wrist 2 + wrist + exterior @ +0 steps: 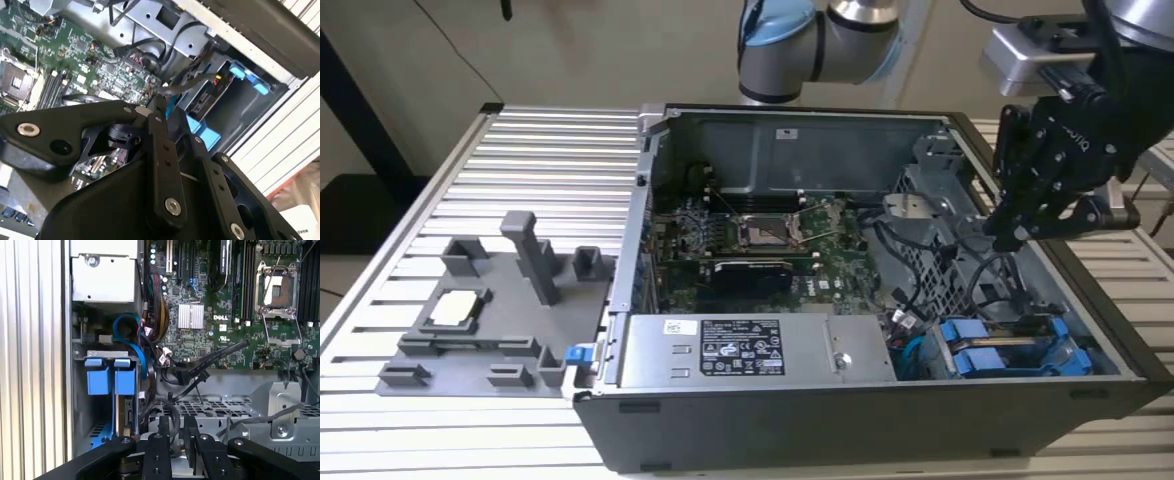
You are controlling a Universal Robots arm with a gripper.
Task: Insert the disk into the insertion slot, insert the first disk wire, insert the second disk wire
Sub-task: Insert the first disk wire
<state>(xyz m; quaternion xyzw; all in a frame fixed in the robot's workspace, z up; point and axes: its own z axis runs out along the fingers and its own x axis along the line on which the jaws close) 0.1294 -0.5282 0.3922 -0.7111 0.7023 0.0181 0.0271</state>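
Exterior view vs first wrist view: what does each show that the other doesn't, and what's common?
Exterior view, not first wrist: the grey fixture tray beside the open case, and the arm's upper joints. First wrist view, not exterior: the silver finned heatsink on the motherboard and a yellow wire bundle near it. Both: the two blue carriers in the drive bay, the CPU socket, and the end effector over the case.

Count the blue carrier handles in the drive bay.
2. One blue handle sits against the case wall; the other blue handle is beside it, nearer the motherboard. More may be hidden deeper.
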